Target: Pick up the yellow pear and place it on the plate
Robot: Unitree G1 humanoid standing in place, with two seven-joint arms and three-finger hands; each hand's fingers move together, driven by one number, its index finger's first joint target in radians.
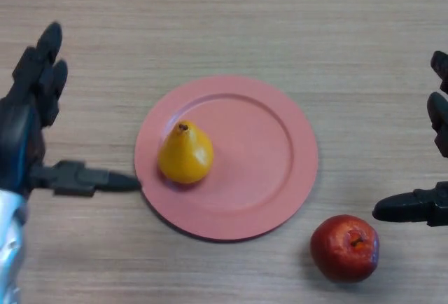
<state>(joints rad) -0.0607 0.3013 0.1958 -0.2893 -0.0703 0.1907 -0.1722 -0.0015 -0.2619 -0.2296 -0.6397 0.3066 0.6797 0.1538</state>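
The yellow pear [185, 154] lies on the left part of the pink plate [266, 143], stem end pointing up and away. My left hand [31, 118] is open just left of the plate; its thumb tip reaches the plate's left rim and its fingers point away from me. Nothing is held in it. At the right edge of the view my right hand [427, 206] is open too, its thumb pointing left above the red apple.
A red apple [345, 246] sits on the wooden table [224, 17] just off the plate's lower right rim, below my right thumb.
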